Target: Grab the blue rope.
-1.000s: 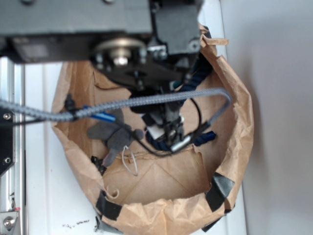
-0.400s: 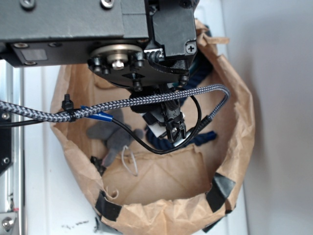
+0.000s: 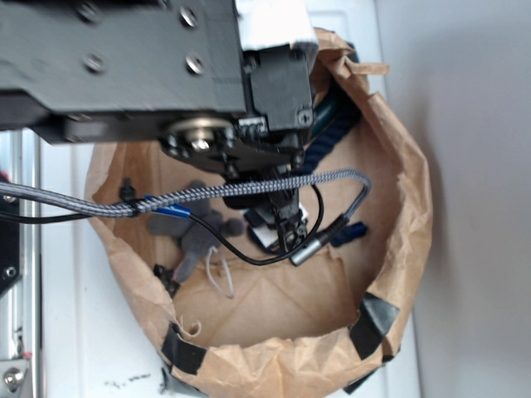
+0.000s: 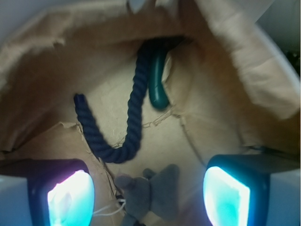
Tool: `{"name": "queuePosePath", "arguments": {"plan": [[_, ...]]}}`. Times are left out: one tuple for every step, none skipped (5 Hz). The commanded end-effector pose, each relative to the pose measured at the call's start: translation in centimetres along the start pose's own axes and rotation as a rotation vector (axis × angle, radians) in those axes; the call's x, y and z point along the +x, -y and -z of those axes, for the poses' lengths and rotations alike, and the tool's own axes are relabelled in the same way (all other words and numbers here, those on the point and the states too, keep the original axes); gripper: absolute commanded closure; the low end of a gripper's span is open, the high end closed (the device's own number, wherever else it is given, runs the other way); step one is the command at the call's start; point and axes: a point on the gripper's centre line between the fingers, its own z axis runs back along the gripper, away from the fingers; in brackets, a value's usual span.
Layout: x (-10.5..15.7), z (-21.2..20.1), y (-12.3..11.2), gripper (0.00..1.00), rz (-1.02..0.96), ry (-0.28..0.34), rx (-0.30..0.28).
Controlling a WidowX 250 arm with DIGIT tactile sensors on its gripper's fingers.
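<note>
The blue rope [image 4: 134,108] is a thick twisted navy cord lying in a U on the floor of the brown paper bag [image 4: 235,61]. In the exterior view the arm hides most of the blue rope [image 3: 328,141]; one end sticks out near the cable plug. My gripper [image 4: 148,195] is open and holds nothing. Its two lit fingertips [image 4: 70,197] stand wide apart above the bag floor. The rope's bend lies just ahead of the jaws, apart from them. From outside, the gripper [image 3: 284,228] hangs over the middle of the bag.
A grey plush toy [image 4: 150,190] lies on the bag floor directly under the jaws, also visible as a grey plush toy [image 3: 195,236] left of the gripper. A smooth dark green sausage-shaped object [image 4: 157,89] rests beside the rope's far end. The robot's grey braided cable [image 3: 249,186] crosses the bag.
The arm's body has shifted lower in the exterior view and now covers more of the bag and rope. The gripper stays over the bag's middle. Rope and plush toy have not moved.
</note>
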Motion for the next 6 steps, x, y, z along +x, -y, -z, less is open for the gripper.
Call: {"name": "queuePosePath", "arguments": {"plan": [[-0.2,2.3,-0.2,0.0,-0.02,0.024,-0.023],[0.4,4.1,0.1,0.0,-0.044,0.055,0.013],[1.1,5.6,0.5,0.0,-0.051,0.074,0.047],[1.5,6.0,0.7,0.0,-0.07,0.083,0.067],[3.1,7.2,0.4,0.0,-0.182,0.07,0.072],[3.3,8.1,0.5,0.0,-0.204,0.085,0.071]]}}
